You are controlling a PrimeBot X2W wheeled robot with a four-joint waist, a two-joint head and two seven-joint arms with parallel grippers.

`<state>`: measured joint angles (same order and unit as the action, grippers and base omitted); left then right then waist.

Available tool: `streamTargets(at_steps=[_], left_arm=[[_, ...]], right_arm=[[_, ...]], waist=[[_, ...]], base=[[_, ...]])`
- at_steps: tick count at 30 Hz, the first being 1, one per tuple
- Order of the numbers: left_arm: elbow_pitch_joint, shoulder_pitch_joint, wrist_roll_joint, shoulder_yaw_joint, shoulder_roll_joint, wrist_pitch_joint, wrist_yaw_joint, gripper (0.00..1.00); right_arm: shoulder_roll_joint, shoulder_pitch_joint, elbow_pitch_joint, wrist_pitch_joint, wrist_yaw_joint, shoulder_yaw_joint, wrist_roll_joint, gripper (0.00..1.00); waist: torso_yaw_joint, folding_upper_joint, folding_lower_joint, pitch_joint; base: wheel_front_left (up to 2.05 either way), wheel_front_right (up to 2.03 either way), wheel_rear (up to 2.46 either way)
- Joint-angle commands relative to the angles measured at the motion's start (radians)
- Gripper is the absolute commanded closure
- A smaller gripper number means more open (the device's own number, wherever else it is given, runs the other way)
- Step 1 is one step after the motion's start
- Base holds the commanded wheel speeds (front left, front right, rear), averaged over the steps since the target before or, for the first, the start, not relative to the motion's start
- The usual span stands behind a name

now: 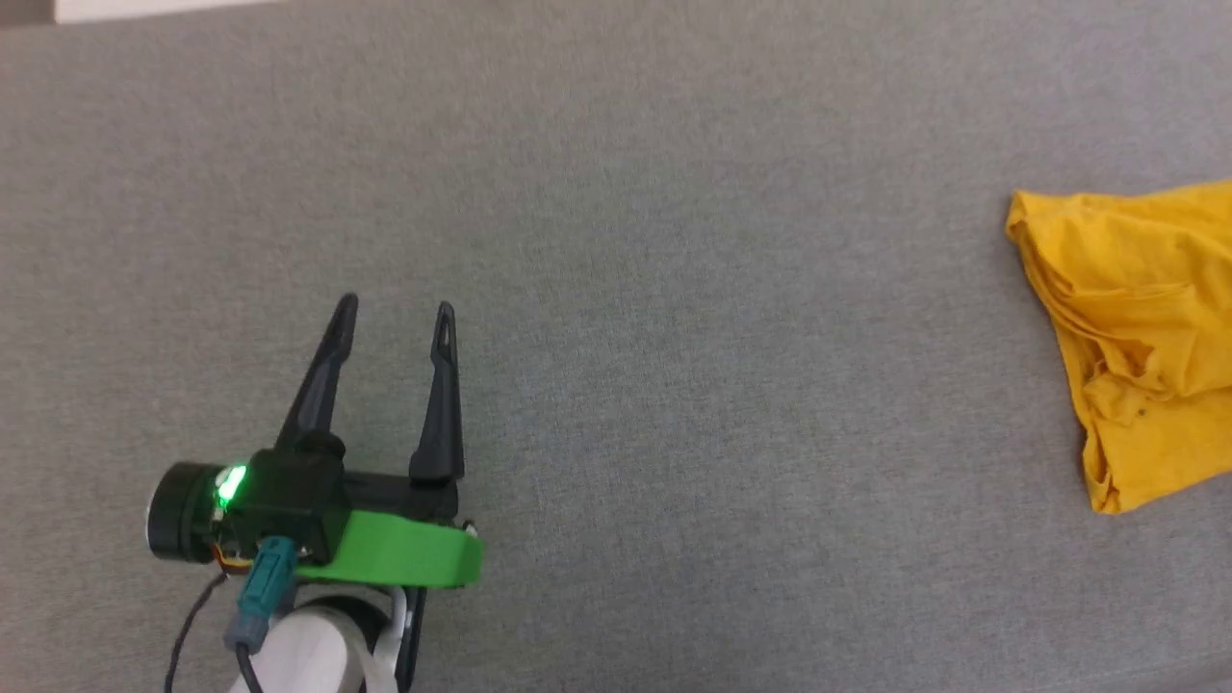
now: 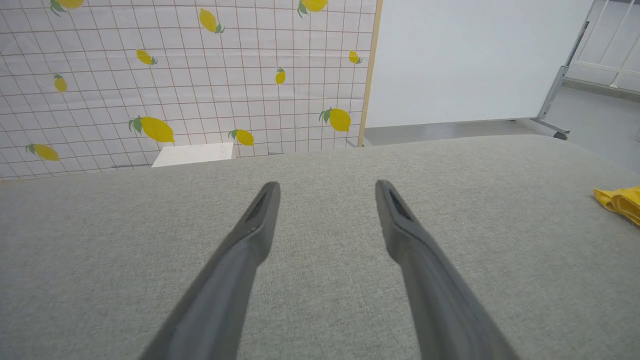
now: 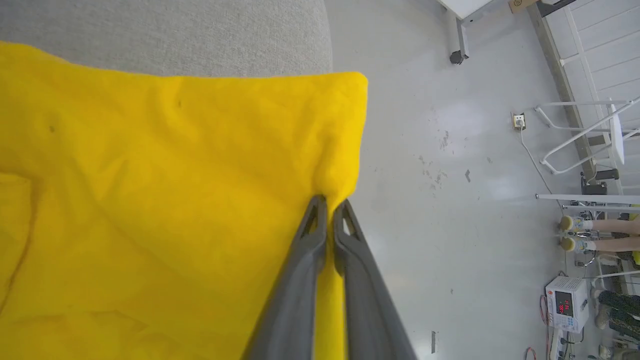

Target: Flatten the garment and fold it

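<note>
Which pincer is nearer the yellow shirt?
Right. The right pincer is shut on an edge of the yellow shirt; the left pincer hangs open over the grey surface, well apart from it.

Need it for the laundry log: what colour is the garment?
The garment is bright yellow, plain where visible; it shows best in the right wrist view.

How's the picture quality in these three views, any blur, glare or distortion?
Head view: evenly lit, slightly soft, garment cropped at the right edge. Left wrist view: sharp, wide-angle bows the grey surface. Right wrist view: garment close and blurred, pale glare on the floor.
</note>
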<state>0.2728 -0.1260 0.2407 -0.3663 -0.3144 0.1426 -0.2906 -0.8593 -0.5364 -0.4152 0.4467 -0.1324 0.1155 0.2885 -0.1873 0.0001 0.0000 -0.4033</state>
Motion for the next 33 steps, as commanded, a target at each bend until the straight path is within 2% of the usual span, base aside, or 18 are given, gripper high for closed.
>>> streamTargets(at_steps=[1, 11, 13, 14, 16, 22, 27, 33], left_arm=[[0.008, -0.026, -0.019, 0.0, -0.008, -0.005, -0.005, 0.0], [0.053, -0.088, -0.083, -0.013, -0.024, -0.038, -0.023, 0.0], [0.056, -0.092, -0.088, -0.014, -0.026, -0.041, -0.025, 0.0], [0.057, -0.094, -0.09, -0.015, -0.026, -0.042, -0.026, 0.0], [0.055, -0.096, -0.092, -0.016, -0.027, -0.042, -0.028, 0.0], [0.038, -0.092, -0.08, -0.013, -0.015, -0.027, -0.037, 0.0], [0.011, -0.066, -0.052, -0.011, -0.009, -0.002, -0.033, 0.0], [-0.035, -0.016, -0.029, -0.006, -0.004, 0.035, -0.04, 0.0]], right_arm=[[0.0, -0.019, -0.019, -0.018, 0.002, 0.003, -0.006, 1.0], [0.043, -0.097, -0.214, -0.116, 0.002, -0.008, -0.053, 1.0], [0.054, -0.114, -0.246, -0.124, 0.002, -0.013, -0.063, 0.92], [0.059, -0.123, -0.26, -0.129, 0.002, -0.014, -0.07, 0.51], [0.066, -0.137, -0.282, -0.136, 0.002, -0.014, -0.082, 0.0], [0.076, -0.164, -0.316, -0.147, 0.002, -0.012, -0.105, 0.0], [0.089, -0.159, -0.316, -0.159, 0.002, -0.037, -0.099, 0.0], [0.161, -0.094, -0.255, -0.221, 0.002, -0.134, -0.074, 0.0]], waist=[[-0.006, -0.0001, 0.0, -0.074], [0.007, -0.0001, 0.0, -0.168], [0.007, -0.0001, 0.0, -0.173], [0.006, -0.0001, 0.0, -0.175], [0.005, -0.0001, 0.0, -0.175], [0.005, -0.0001, 0.0, -0.136], [0.011, -0.0001, 0.0, -0.059], [0.033, -0.0001, 0.0, 0.067]], base=[[0.0, 0.0, 0.0], [0.0, 0.0, 0.0], [0.0, 0.0, 0.0], [0.0, 0.0, 0.0], [0.0, 0.0, 0.0], [0.0, 0.0, 0.0], [0.0, 0.0, 0.0], [0.0, 0.0, 0.0]])
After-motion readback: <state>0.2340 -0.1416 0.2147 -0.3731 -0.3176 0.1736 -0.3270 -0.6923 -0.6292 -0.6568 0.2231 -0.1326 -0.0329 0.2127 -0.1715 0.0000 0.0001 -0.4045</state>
